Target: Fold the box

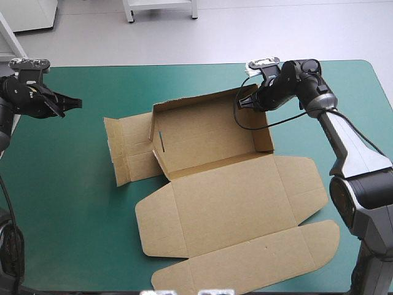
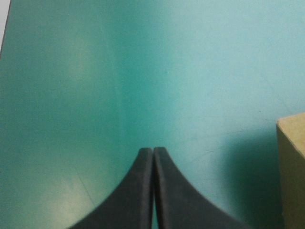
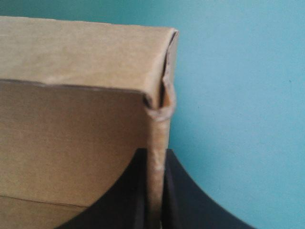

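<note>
Left pincer (image 1: 72, 103): closed on nothing, poised over the teal-green counter (image 1: 67, 203) near its left edge, well apart from the box.
Box (image 1: 209, 138): brown, mid-counter; walls raised at the far and right sides, left flap (image 1: 129, 150) flat, lid (image 1: 236, 203) flat toward the near edge.
Right pincer (image 1: 244, 102): clamped on the right wall (image 1: 264, 129) beside the far right corner.
Risk: that corner looks creased; a hard pull could tear it, or drag the whole box, since nothing else holds it down.

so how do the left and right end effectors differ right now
The left end effector is shut on nothing, over bare cover left of the box. The right end effector is shut on the box's right wall near its far corner. Both are black and shut.
</note>
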